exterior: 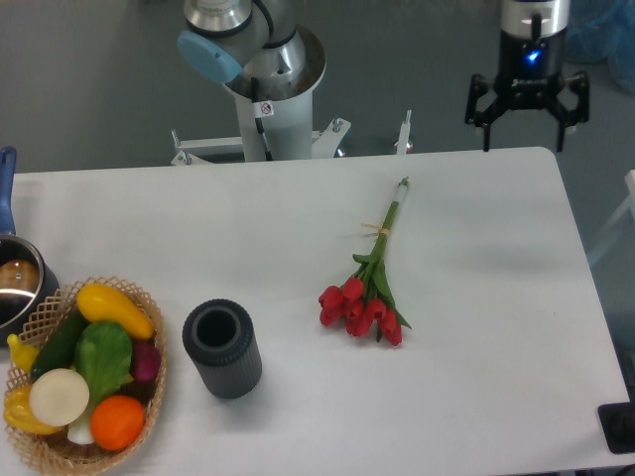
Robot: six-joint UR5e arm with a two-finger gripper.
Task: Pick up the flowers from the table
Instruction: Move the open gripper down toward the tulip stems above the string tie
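Note:
The flowers (369,288), a small bunch of red tulips with thin green stems tied by a tan band, lie flat on the white table (476,327) right of centre, blooms toward the front and stem ends toward the back. My gripper (524,137) hangs open and empty above the table's back right edge, well behind and to the right of the flowers.
A dark grey cylindrical cup (222,348) stands left of the flowers. A wicker basket (149,397) of vegetables sits at the front left corner, with a metal pot (15,288) behind it. The arm's base (268,109) stands behind the table's back edge.

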